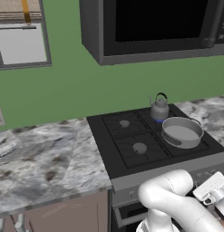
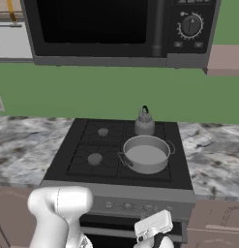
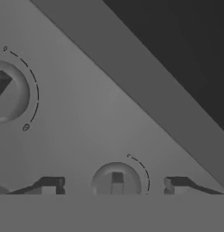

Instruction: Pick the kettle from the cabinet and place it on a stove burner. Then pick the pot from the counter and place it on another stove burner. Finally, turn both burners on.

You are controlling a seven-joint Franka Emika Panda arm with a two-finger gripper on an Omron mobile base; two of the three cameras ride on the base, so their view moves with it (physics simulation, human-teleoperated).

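Working the knobs now: kettle (image 1: 159,108) on the rear right burner, pot (image 1: 182,132) on the front right one, both placed. My pincer (image 3: 114,185) stands wide, fingertips (image 3: 49,186) straddling a small knob (image 3: 116,180) without touching it. I judge the knob stiff, smooth and slippery; best pinched across its raised centre rib. A second knob (image 3: 7,92) sits nearby.

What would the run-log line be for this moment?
kettle: on back right burner | pot: on front right burner | gripper: open, fingertips either side of a stove knob | phase: turning burners on
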